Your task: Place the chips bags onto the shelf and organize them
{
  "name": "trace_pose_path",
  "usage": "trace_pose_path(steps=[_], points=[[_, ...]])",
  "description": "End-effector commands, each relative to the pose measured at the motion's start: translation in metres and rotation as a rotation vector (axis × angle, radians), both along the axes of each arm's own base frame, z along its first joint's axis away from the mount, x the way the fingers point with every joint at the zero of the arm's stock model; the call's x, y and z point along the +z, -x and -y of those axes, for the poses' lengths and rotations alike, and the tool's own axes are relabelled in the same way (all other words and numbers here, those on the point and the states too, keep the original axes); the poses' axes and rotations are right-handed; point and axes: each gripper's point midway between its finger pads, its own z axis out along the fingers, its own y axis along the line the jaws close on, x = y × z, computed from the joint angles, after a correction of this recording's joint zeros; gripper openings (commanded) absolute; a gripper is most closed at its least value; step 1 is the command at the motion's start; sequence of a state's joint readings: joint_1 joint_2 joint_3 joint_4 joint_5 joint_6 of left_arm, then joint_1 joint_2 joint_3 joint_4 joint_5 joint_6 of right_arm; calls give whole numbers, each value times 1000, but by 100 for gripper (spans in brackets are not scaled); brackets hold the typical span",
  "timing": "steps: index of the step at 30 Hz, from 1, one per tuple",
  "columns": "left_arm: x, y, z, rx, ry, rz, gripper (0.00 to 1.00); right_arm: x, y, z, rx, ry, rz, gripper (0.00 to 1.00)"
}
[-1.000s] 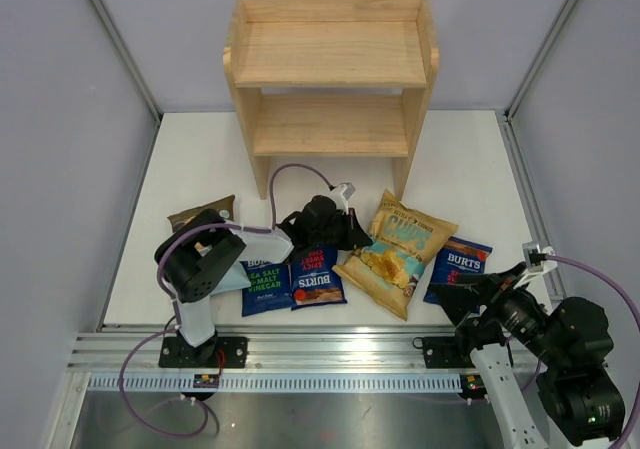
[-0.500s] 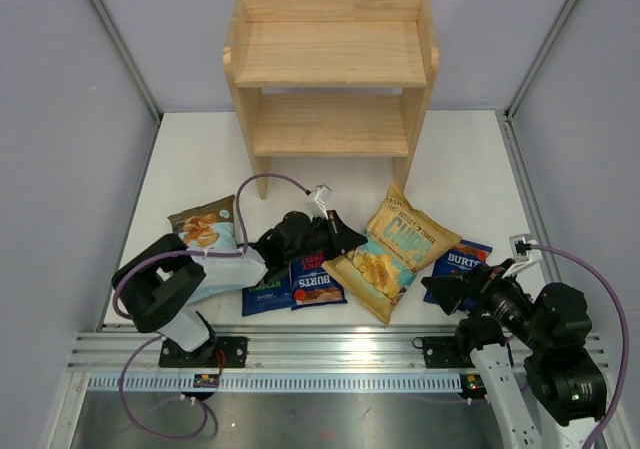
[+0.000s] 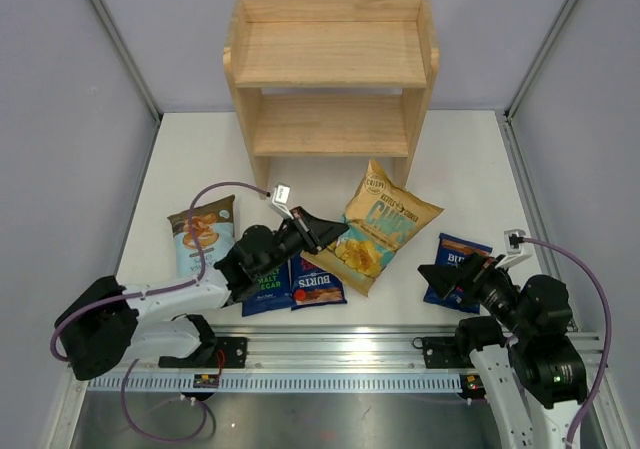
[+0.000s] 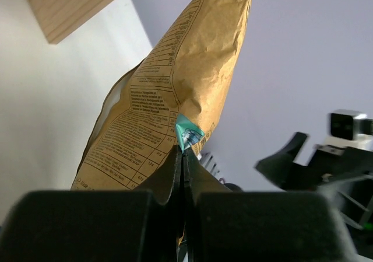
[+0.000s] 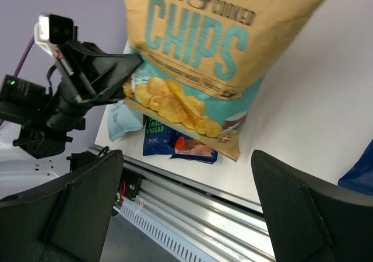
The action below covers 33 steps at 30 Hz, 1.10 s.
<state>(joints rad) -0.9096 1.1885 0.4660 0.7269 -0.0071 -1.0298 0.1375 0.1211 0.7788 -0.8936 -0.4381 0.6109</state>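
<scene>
One bag has tipped up from the table [image 3: 460, 169]. Nearest us, our right claw [image 3: 437, 274] hangs wide and empty. Our left claw [image 3: 325, 231], clamped on a side edge of the yellow-and-teal chips bag [image 3: 385, 224], has swung it closer to the shelf [image 3: 330, 54], which holds none yet.

Yellow, perhaps tan, bag [image 3: 378, 231]; teal lettering.

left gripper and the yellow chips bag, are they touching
Touching. The left wrist view shows the left gripper pinched shut on a teal part of the side edge of the yellow chips bag, with no gap between them.
</scene>
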Motion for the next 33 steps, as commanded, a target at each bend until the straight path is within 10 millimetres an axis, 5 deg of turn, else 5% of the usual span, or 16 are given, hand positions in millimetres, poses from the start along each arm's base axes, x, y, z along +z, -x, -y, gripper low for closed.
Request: trace_pose_path(steps=[1, 5, 13, 20, 33], points=[[54, 1, -19, 77, 157, 72, 0, 6, -13, -1, -23, -47, 44, 99], [74, 12, -30, 81, 200, 95, 0, 2, -21, -8, 7, -85, 75, 99], [138, 59, -44, -64, 384, 167, 0, 41, -10, -38, 238, -188, 321, 100], [180, 86, -44, -148, 487, 231, 0, 54, -7, -54, 389, -227, 393, 99], [211, 114, -33, -243, 575, 251, 0, 56, -3, -49, 370, -166, 552, 100]])
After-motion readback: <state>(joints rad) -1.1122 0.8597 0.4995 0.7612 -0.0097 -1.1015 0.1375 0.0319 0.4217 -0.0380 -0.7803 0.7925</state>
